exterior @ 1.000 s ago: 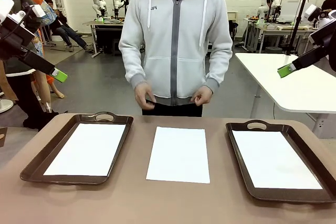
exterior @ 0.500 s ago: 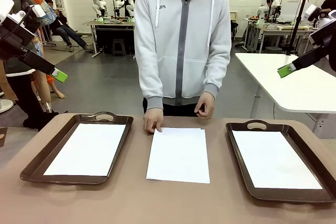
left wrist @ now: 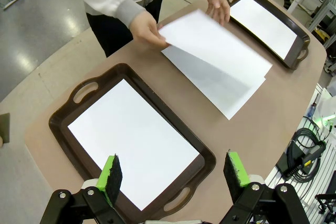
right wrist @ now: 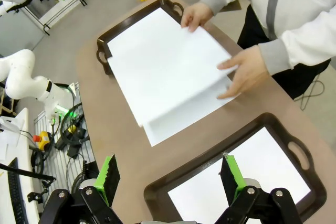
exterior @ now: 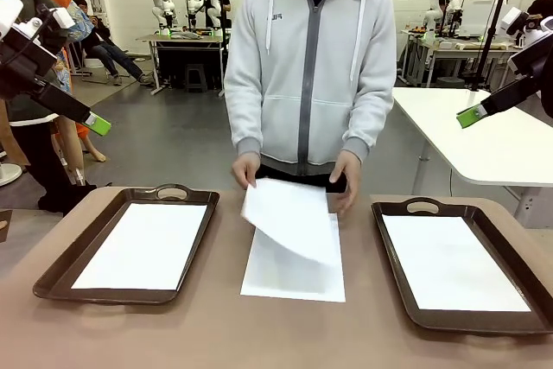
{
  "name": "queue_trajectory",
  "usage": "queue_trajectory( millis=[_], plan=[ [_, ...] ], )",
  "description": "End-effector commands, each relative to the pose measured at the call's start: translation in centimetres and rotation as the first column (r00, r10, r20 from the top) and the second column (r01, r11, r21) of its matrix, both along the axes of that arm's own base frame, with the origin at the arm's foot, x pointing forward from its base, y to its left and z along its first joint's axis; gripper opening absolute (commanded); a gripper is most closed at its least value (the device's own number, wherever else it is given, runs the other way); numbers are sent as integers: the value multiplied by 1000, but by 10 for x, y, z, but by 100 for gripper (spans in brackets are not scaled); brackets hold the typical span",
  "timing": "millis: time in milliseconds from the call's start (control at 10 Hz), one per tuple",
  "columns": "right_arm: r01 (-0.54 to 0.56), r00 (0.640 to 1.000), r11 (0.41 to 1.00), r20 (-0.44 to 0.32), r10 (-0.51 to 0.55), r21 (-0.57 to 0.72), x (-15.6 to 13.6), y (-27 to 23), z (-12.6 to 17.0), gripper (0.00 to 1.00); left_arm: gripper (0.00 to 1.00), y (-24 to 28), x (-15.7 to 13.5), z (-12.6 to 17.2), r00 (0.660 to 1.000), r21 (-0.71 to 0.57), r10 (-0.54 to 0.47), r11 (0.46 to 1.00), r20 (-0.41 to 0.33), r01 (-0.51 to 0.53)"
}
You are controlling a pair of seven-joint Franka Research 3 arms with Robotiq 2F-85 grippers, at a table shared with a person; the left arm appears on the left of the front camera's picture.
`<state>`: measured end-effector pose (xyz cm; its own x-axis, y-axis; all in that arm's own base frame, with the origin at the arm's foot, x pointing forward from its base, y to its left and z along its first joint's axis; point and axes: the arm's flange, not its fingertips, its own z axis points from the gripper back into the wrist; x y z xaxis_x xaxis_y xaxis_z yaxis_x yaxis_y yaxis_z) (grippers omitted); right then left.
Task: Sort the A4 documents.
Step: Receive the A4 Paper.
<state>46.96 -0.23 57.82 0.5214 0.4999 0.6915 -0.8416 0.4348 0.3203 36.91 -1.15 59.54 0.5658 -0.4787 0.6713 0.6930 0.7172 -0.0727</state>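
Both claws stand wide, holding nothing: left gripper above the left tray, right gripper above the right tray. I see one A4 document in each tray. A third sheet lies flat on the table between them, and a fourth sheet is tilted just over it in the person's hands.

Four white A4 documents; two dark brown trays; two person's hands.

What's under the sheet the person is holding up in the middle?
Another white sheet lies flat on the table under the lifted sheet. Its far end is covered; whether more sheets lie beneath cannot be told.
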Motion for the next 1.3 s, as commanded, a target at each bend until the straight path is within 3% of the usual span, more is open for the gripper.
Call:
queue_trajectory(
  millis=[0, 1200],
  plan=[
    [-8, 1000, 1000, 1, 8, -9, 0, 2, 0, 100, 100, 0, 1, -1, 1000, -9, 5, 1000, 3, -5],
    [-8, 1000, 1000, 1, 8, -9, 0, 2, 0, 100, 100, 0, 1, -1, 1000, -9, 5, 1000, 3, -5]
  ],
)
